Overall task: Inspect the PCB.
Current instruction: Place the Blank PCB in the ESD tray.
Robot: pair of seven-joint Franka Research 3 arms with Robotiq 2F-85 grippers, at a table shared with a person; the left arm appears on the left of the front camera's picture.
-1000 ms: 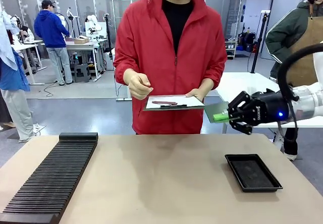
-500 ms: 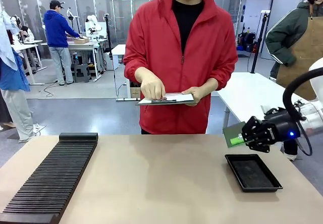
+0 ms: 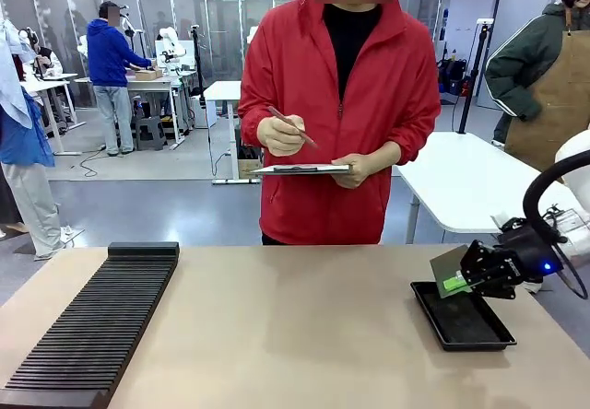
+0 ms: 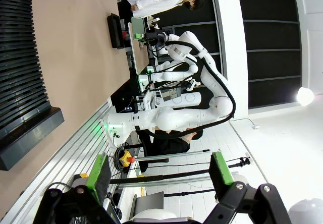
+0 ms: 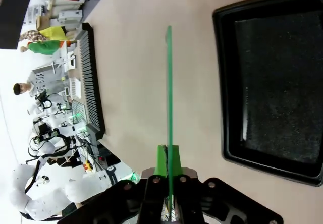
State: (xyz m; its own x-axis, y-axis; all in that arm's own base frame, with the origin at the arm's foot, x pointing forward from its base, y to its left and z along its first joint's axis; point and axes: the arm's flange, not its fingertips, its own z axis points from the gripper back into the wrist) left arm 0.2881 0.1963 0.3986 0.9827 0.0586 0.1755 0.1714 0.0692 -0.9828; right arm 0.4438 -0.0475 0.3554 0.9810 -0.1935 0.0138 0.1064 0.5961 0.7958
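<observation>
From the front camera, you see the right gripper (image 3: 461, 282) clamped tight on the PCB (image 3: 449, 270), its green pads pinching the board's near edge. The PCB is tilted, face toward the left, held in the air just above the far left corner of the black tray (image 3: 463, 315) at the right side of the table (image 3: 295, 335). A blue light glows on the gripper's body. At the left, a long black ribbed rack (image 3: 92, 326) runs from near to far. Across the table a person in a red jacket holds a clipboard (image 3: 302, 169) in one hand and a pen (image 3: 290, 125) in the other hand (image 3: 279, 136). No writing can be read here.

From the left wrist camera, your left gripper (image 4: 159, 176) stands wide open with nothing between its two green pads (image 4: 98, 172). It is off the table, pointing at the lab behind. The rack (image 4: 22, 67) shows on the table, and farther off the tray (image 4: 115, 31). Any labels are too small to read.

From the right wrist camera, you see the PCB (image 5: 168, 98) edge-on, a thin green line rising from the closed green pads (image 5: 162, 164) of the right gripper (image 5: 167, 166). It is over bare table, between the tray (image 5: 272, 82) and the rack (image 5: 91, 77), closer to the tray. The tray's floor is dark and speckled. No print shows on the board's edge.
</observation>
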